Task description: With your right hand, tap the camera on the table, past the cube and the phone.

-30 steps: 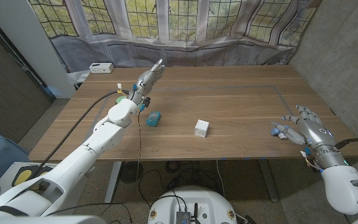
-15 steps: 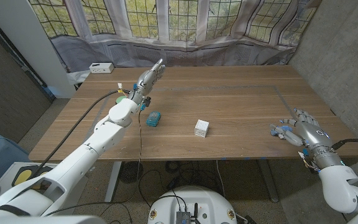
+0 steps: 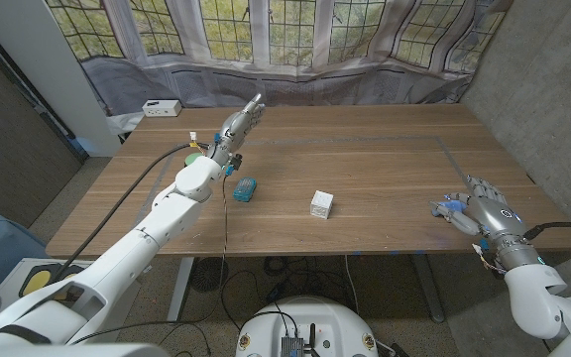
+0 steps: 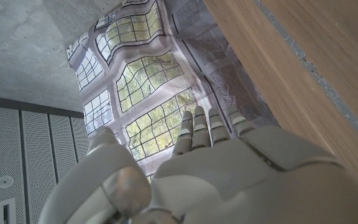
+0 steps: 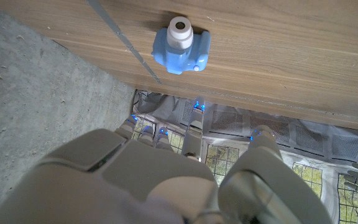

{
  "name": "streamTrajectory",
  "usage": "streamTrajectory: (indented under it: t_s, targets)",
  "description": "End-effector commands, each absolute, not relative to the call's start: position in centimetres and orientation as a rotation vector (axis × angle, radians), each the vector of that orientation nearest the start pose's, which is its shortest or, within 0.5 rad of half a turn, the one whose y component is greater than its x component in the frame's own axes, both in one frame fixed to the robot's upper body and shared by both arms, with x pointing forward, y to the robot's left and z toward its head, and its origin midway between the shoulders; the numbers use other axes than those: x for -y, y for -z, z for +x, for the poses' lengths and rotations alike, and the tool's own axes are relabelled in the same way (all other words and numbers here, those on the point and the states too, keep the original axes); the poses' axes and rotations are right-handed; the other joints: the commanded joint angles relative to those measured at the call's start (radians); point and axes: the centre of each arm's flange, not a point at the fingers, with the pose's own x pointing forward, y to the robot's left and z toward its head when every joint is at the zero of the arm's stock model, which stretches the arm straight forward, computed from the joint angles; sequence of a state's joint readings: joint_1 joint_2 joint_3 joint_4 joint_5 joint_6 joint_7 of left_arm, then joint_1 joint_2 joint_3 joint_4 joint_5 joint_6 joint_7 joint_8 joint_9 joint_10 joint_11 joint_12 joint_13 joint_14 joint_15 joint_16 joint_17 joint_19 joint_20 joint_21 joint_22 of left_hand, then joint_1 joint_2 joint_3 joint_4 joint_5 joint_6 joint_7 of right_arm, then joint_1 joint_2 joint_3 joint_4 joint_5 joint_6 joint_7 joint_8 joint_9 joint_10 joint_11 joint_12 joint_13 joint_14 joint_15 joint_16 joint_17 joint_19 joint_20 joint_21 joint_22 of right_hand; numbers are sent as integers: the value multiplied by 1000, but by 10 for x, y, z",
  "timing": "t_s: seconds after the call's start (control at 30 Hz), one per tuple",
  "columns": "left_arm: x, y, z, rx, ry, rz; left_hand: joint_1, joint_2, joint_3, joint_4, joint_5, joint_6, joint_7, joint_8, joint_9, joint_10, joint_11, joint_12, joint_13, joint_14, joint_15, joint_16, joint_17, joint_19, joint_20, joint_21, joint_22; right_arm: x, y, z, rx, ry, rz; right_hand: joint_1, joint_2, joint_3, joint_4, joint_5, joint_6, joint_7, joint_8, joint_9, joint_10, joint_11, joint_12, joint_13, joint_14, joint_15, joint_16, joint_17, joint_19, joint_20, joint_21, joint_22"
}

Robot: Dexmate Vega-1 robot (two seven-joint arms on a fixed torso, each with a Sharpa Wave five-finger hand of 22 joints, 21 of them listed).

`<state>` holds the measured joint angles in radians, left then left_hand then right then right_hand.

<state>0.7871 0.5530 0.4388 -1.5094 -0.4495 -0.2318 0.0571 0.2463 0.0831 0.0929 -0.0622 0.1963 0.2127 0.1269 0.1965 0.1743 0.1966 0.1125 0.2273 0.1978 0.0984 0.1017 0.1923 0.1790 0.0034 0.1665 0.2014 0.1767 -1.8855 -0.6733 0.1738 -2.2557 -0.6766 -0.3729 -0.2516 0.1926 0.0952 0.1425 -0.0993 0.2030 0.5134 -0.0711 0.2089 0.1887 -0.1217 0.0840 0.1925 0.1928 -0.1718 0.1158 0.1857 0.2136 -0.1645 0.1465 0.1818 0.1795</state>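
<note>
Looking at the camera (image 5: 181, 45), it's a small blue toy-like thing with a white lens barrel, sitting on the wooden table (image 3: 365, 159) near the robot's right edge, well apart from the white cube (image 3: 322, 205) and the teal phone (image 3: 245, 189), which lie further toward the left. My guess is it's light plastic, stiff and probably a bit slick on that wood — so a tap with any sideways push could skid it or tip it off the edge. No need to grab it at all; I'd say a soft touch straight down on the top of the body, not the lens, is the way to go.

The right hand (image 3: 489, 217) is right next to it in the head view, fingers loosely spread and holding nothing. Whether the fingertips are actually touching the camera I can't tell — in the head view they overlap it, while the right wrist view shows the camera a little clear of the hand.

The left hand (image 3: 238, 126) is raised above the far left part of the table, fingers straight and together-ish, empty.
</note>
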Motion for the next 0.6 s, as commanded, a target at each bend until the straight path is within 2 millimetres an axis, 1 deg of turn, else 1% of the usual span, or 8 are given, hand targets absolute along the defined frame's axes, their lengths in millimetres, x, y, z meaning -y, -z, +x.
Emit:
streamTrajectory:
  t_s: [0.03,0.2,0.6]
  targets:
    - [-226,-46,621,744,261,191,5,6,1,-6,-4,5,0,-3,5,7,-3,4,1,6,6,2,2,4,5,0,3,374,139,413,307,429,-1294,4,9,7,-1,-3,19,-1,10,1,-4,-7,7,3,-116,4,10,3,-9,0,9,1]
    - [-223,-47,622,745,268,196,5,6,1,-7,-4,5,-1,-3,5,7,-2,4,1,11,3,3,2,4,4,0,3,377,140,415,300,437,-1294,5,10,8,-1,-3,20,0,9,1,-5,-8,7,3,-116,3,11,2,-10,1,9,1]
    - [-225,-46,622,744,263,192,4,6,1,-7,-4,8,-3,-3,5,7,-4,2,2,12,4,3,2,3,6,-1,4,377,142,422,280,425,-1305,7,10,10,-3,-4,15,-4,4,1,-9,-8,8,3,-116,2,12,2,-10,0,11,1]
